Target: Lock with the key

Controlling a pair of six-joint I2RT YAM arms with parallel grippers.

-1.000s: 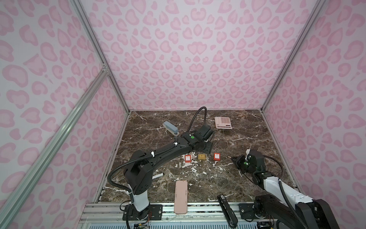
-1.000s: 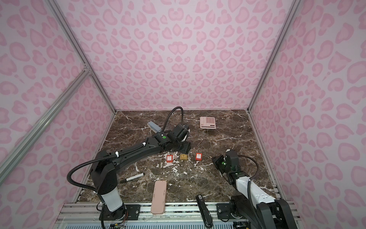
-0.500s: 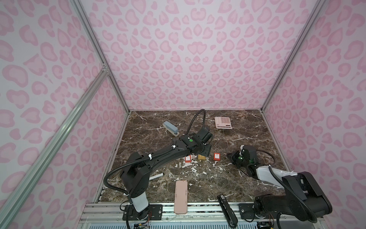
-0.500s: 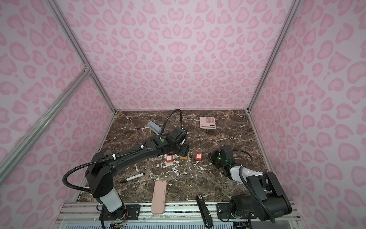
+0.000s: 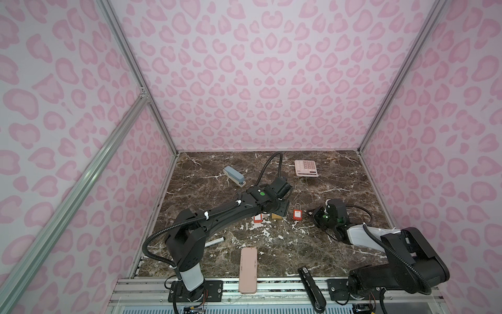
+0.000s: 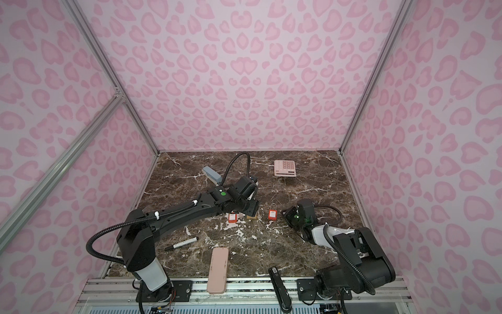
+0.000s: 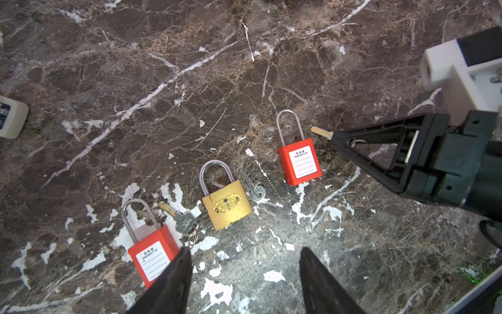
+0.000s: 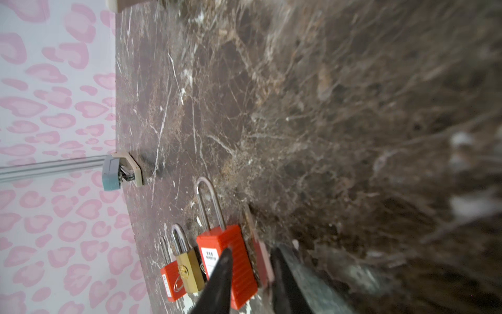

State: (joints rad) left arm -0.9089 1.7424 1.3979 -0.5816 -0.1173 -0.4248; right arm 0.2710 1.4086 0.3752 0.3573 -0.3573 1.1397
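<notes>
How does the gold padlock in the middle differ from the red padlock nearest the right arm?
The gold padlock is brass-coloured with an ornate plate on its face; the red padlock carries a white lined label. The gold padlock's shackle is short and wide; the red padlock's is tall and narrow. Both lie flat on the marble table, shackles pointing the same way.

Walls (image 5: 258, 81) were pale pink with darker pink leopard blotches. Tabletop (image 5: 339, 195) was dark brown marble, white-veined. Left red padlock (image 7: 152, 257) and right red padlock (image 7: 300, 164) carried white labels and silver shackles. Middle padlock (image 7: 226, 204) was brass-gold. Calculator (image 5: 306, 168) was pink, stapler (image 5: 234, 176) grey-blue.
</notes>
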